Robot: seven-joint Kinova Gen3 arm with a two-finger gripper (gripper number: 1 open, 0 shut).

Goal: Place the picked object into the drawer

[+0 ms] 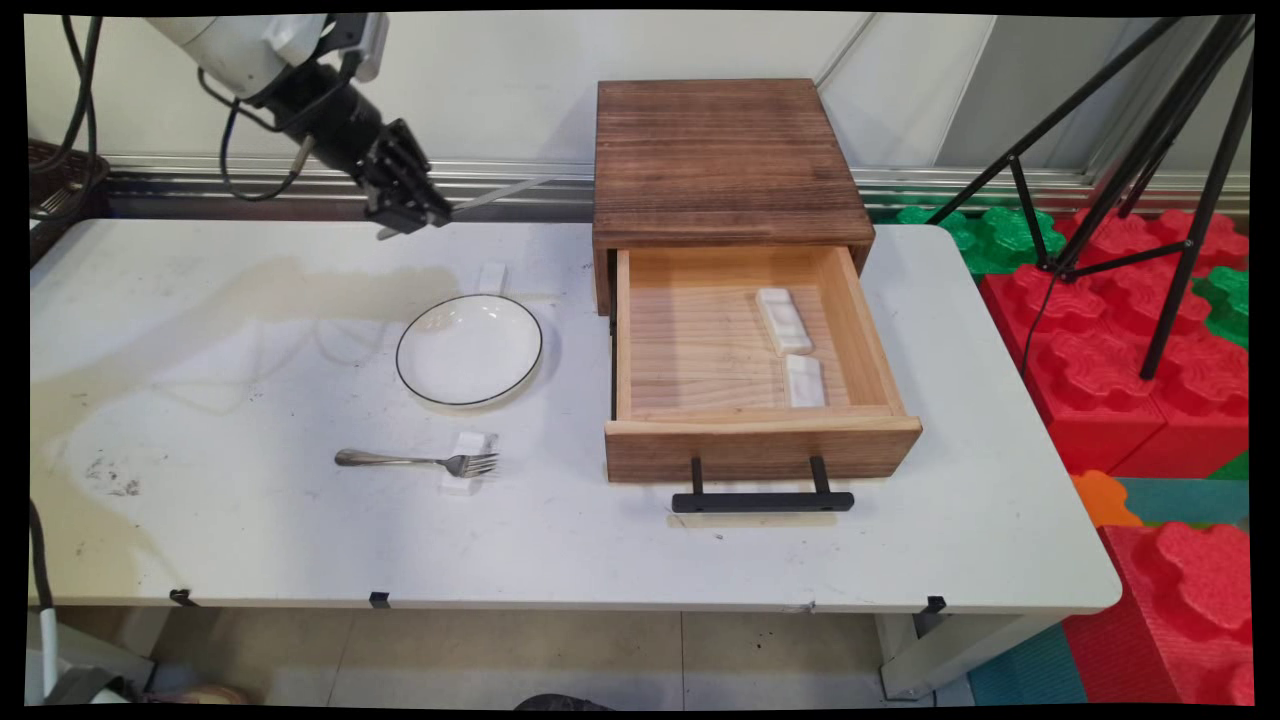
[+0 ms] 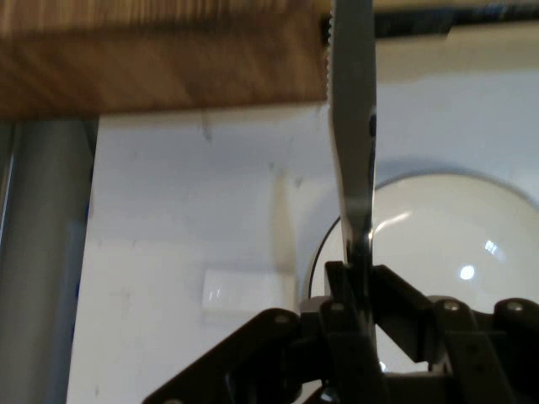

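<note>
Right now, in the main view, I am watching the end effector (image 1: 420, 208) hanging above the desk (image 1: 250, 520) at its far edge, clamping a table knife (image 1: 500, 193) by the handle, blade pointing toward the wooden drawer box (image 1: 725, 160). Its drawer (image 1: 760, 440) is standing open, with two white rests (image 1: 790, 345) inside. A black-rimmed plate (image 1: 469, 350) is sitting below, and a fork (image 1: 415, 461) is lying with its tines on another rest.

Through the hand view, I am seeing the knife (image 2: 354, 151) running upward from the closed fingers, over the plate (image 2: 446, 244) and beside a small white rest (image 2: 248, 293).
</note>
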